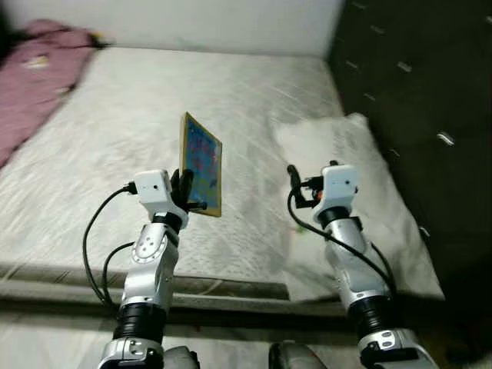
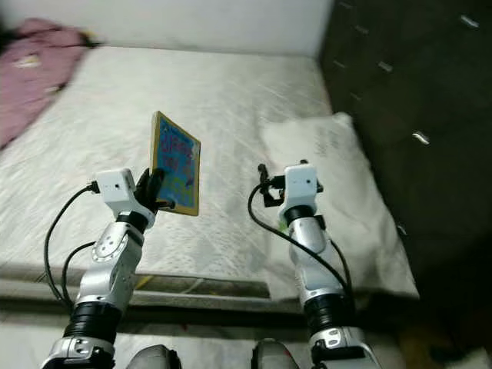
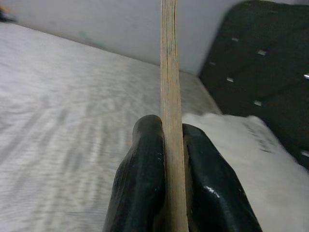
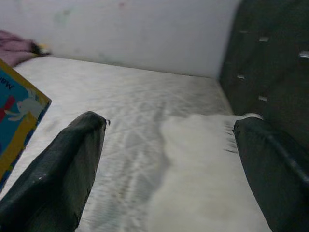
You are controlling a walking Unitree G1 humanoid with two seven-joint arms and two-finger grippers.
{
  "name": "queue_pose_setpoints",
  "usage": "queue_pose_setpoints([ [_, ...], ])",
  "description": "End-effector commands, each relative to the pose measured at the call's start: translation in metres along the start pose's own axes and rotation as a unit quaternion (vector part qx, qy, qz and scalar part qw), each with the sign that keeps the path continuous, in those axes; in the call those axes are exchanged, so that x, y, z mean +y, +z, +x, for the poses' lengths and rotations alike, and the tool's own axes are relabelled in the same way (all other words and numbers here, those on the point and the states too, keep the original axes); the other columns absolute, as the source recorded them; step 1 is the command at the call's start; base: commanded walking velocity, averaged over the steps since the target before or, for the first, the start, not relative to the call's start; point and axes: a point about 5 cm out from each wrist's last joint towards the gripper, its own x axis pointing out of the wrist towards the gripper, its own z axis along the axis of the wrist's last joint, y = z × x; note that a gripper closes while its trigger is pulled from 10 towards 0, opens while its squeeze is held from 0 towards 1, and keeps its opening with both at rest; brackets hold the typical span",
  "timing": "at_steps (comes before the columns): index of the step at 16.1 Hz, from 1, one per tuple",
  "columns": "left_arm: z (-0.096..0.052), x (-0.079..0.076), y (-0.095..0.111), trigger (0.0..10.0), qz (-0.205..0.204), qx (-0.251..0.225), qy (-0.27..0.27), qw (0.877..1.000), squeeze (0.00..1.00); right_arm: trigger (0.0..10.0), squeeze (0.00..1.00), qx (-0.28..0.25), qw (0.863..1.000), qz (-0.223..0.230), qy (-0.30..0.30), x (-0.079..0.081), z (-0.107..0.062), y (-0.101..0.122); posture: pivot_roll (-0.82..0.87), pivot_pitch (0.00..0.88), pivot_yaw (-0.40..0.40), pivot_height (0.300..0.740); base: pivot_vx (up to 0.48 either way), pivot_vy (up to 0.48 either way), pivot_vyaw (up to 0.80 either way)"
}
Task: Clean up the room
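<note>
There, your left gripper [image 1: 187, 192] had the picture book [image 1: 202, 164] pinched by its lower edge, both black fingers [image 3: 145, 183] pressed tight against the covers, one on each side. The book stood upright in the air above the mattress [image 1: 138, 123], clear of the surface, its colourful blue cover facing the right arm. From the left wrist view you saw it edge-on, a thin tan strip of pages rising straight up between the two pads.

Your right gripper [image 4: 169, 159] hung over the mattress too, raised to about the same height and holding nothing, its two fingers spread wide apart. Past them lay the white pillow [image 1: 338, 154], resting on the mattress at the side by the dark tufted headboard [image 1: 415, 92]. A corner of the book's cover, with a white rabbit on it, poked into the right wrist view beside one finger.

Far off at the left corner of the bed sat a crumpled pink blanket [image 1: 34, 69] against the pale wall [image 1: 215, 23].
</note>
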Motion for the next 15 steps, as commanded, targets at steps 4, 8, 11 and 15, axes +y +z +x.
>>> queue_pose_setpoints([
  [4,0.0041,-0.0056,0.0075,10.0,0.002,-0.013,-0.009,1.000,0.00,10.0,0.00,-0.001,1.000,0.001,-0.002,-0.0008,0.0008,0.0013,-0.01,0.029,-0.003,0.740,0.000,0.000,-0.20],
  [8,0.0041,-0.0057,0.0071,10.0,0.002,-0.011,-0.004,1.000,0.00,10.0,0.00,-0.002,1.000,0.000,-0.001,-0.0014,0.0009,0.0016,-0.01,0.031,-0.006,0.740,0.000,0.000,0.00],
  [11,0.0038,-0.0034,0.0058,10.0,0.000,-0.006,0.011,1.000,0.00,10.0,0.00,-0.004,1.000,0.000,0.002,-0.0018,0.0006,0.0021,-0.01,0.029,-0.008,0.740,0.000,0.000,0.00],
  [15,0.0042,-0.0037,0.0054,10.0,-0.007,-0.005,0.013,1.000,0.00,10.0,0.00,-0.002,1.000,-0.001,0.007,-0.0014,0.0005,0.0015,-0.01,0.025,-0.012,0.740,0.000,0.000,0.00],
])
